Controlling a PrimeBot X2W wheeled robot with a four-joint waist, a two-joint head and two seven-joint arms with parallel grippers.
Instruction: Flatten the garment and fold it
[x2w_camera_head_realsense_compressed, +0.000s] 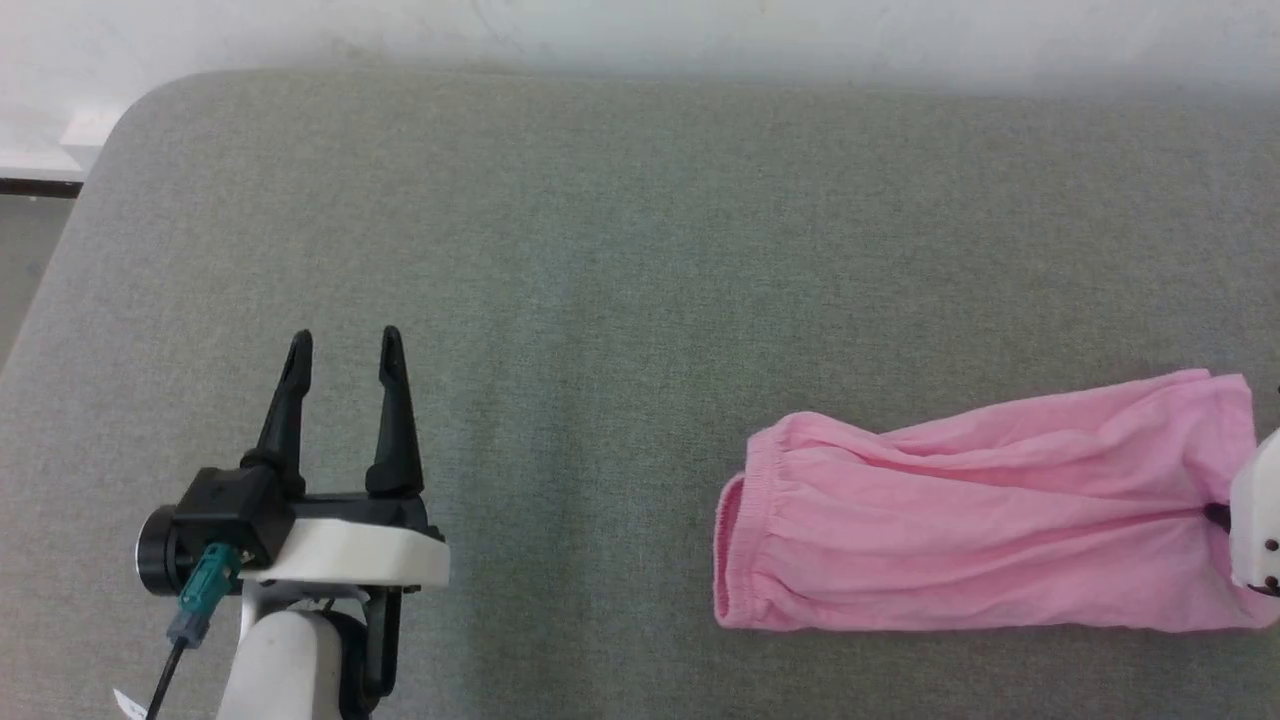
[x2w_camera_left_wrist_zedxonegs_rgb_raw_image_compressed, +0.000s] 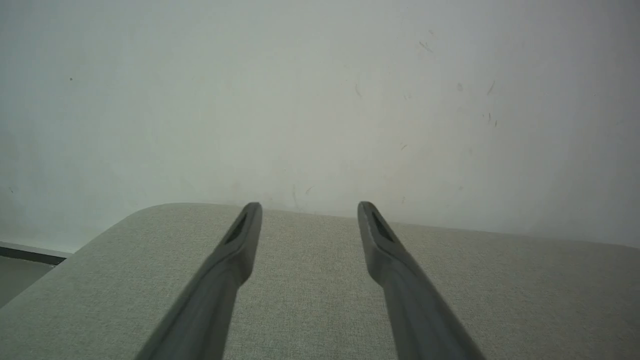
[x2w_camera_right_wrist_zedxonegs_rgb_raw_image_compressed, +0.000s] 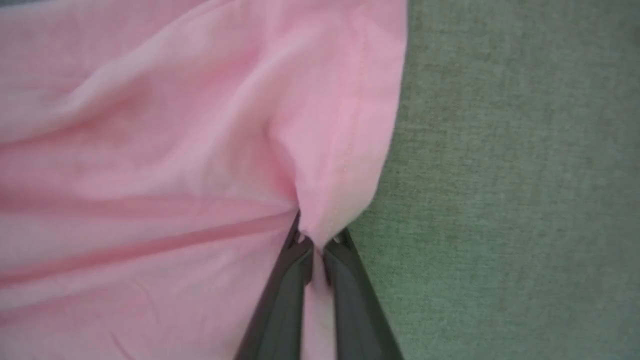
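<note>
The light pink garment (x2w_camera_head_realsense_compressed: 980, 520) lies lengthwise at the lower right of the grey-green padded surface (x2w_camera_head_realsense_compressed: 620, 250), its gathered elastic opening (x2w_camera_head_realsense_compressed: 735, 540) facing left. At the garment's right end my right gripper (x2w_camera_head_realsense_compressed: 1222, 517) is shut on the cloth; in the right wrist view the two dark fingers (x2w_camera_right_wrist_zedxonegs_rgb_raw_image_compressed: 285, 295) pinch a bunched fold of the garment (x2w_camera_right_wrist_zedxonegs_rgb_raw_image_compressed: 165, 150) near its hemmed edge, at the gripper (x2w_camera_right_wrist_zedxonegs_rgb_raw_image_compressed: 315, 242) tips. My left gripper (x2w_camera_head_realsense_compressed: 342, 345) stands open at the lower left, well apart from the garment, with nothing between its fingers (x2w_camera_left_wrist_zedxonegs_rgb_raw_image_compressed: 235, 250).
A pale wall (x2w_camera_left_wrist_zedxonegs_rgb_raw_image_compressed: 320, 100) rises behind the far edge of the surface. The rounded far-left corner (x2w_camera_head_realsense_compressed: 150, 100) of the surface borders a strip of floor with a dark skirting line (x2w_camera_head_realsense_compressed: 40, 187). Bare padding stretches between my left gripper and the garment.
</note>
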